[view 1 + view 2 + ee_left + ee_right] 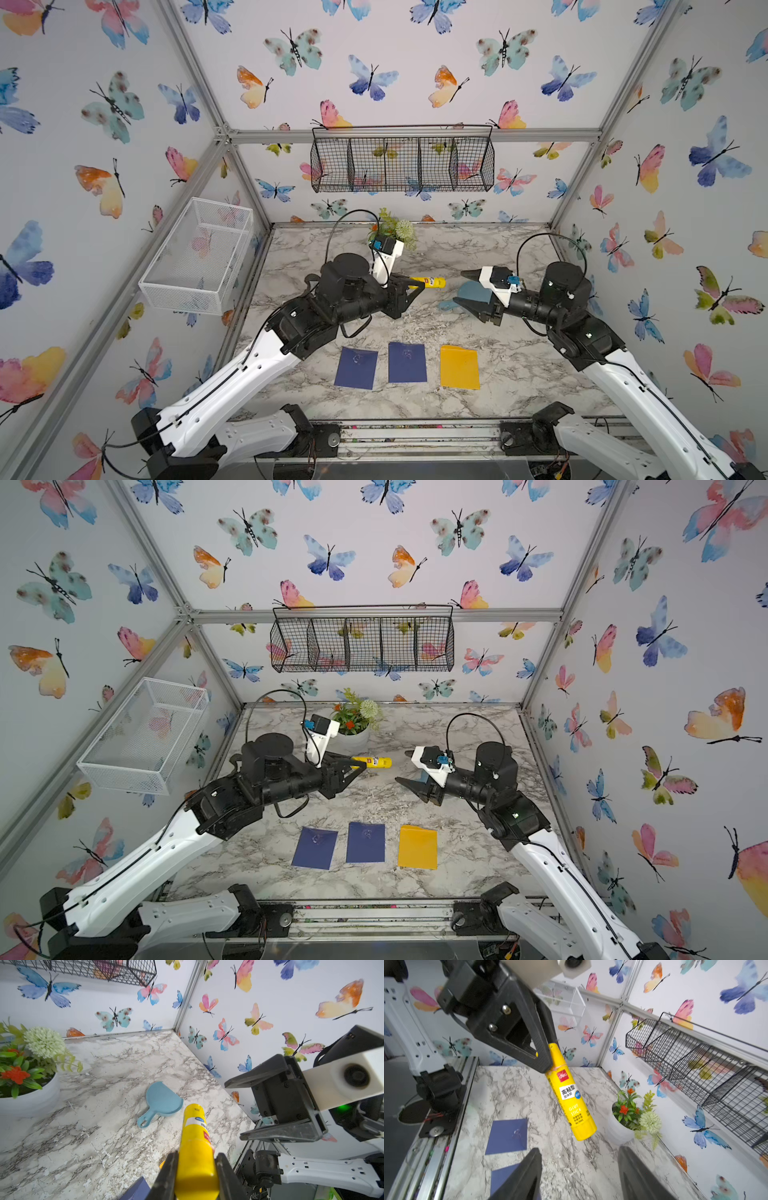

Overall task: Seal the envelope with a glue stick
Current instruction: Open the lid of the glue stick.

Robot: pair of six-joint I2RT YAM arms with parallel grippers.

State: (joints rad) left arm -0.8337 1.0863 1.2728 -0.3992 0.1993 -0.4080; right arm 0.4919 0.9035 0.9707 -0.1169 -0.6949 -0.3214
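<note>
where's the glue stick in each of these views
A top view: glue stick held level, mid-scene.
A top view: glue stick, same spot.
Left wrist: glue stick clamped in the left gripper, near the lens.
Right wrist: glue stick mid-picture, slanting.
Shared landmark: potted plant.

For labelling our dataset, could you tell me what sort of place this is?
Probably a staged robot test booth, not a real home: an aluminium frame lined with butterfly wallpaper, a marble-look tabletop, and two robot arms mounted along a rail.
</note>
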